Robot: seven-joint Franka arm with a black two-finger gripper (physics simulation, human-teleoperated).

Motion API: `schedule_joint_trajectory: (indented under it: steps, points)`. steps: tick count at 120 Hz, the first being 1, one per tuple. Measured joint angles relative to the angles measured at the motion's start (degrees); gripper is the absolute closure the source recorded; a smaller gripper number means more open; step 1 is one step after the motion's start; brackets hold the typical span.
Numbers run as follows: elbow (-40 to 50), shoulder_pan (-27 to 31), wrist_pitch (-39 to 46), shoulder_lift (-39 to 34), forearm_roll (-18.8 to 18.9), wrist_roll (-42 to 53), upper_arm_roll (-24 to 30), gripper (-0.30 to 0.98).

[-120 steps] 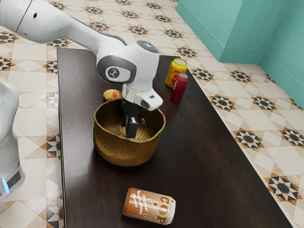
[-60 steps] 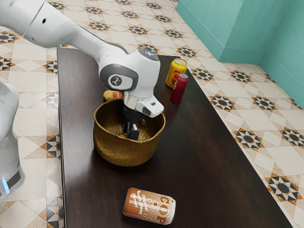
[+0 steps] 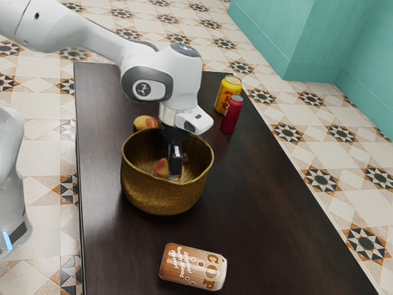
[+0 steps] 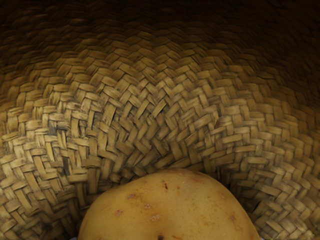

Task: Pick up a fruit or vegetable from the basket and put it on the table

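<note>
Potato (image 3: 161,167) and hand (image 3: 173,173) are together inside the woven basket (image 3: 163,201), with the wrist above the rim and the fingers reaching down past it. I judge the fingers closed on the potato, parted only as far as its body requires; the far contact is hard to make out. That downward reach makes sense here, because the tall wall leaves little chance of a grasp from the side. In the wrist view the speckled, rounded top lies close under the hand, with woven straw beyond it. Whether its underside is free of the basket floor I cannot tell. The grip seems meant for a straight lift, which should go high enough to carry the potato over the rim before any sideways move, or it could catch and roll out. The basket stands open and upright on the dark surface (image 3: 110,239), with a yellow-and-red fruit (image 3: 146,122) just outside it. A yellow can (image 3: 228,94) and a red can (image 3: 232,115) stand farther off; a brown can (image 3: 193,267) lies on its side. Bare wood between basket and brown can looks a sensible place to set the potato down gently.
</note>
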State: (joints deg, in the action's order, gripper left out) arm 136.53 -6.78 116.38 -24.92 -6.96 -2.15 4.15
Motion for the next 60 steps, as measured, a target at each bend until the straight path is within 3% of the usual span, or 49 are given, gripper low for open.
schedule_joint_trajectory:
  steps: [36,42,60]
  points:
    - [-24.15,0.00,-12.03,-1.06,3.47,-0.28,5.94,0.36]
    - [-29.20,-0.05,-13.77,1.85,4.39,-0.29,7.39,0.35]
    - [-48.03,-0.31,-17.18,19.72,7.07,-0.22,8.91,0.36]
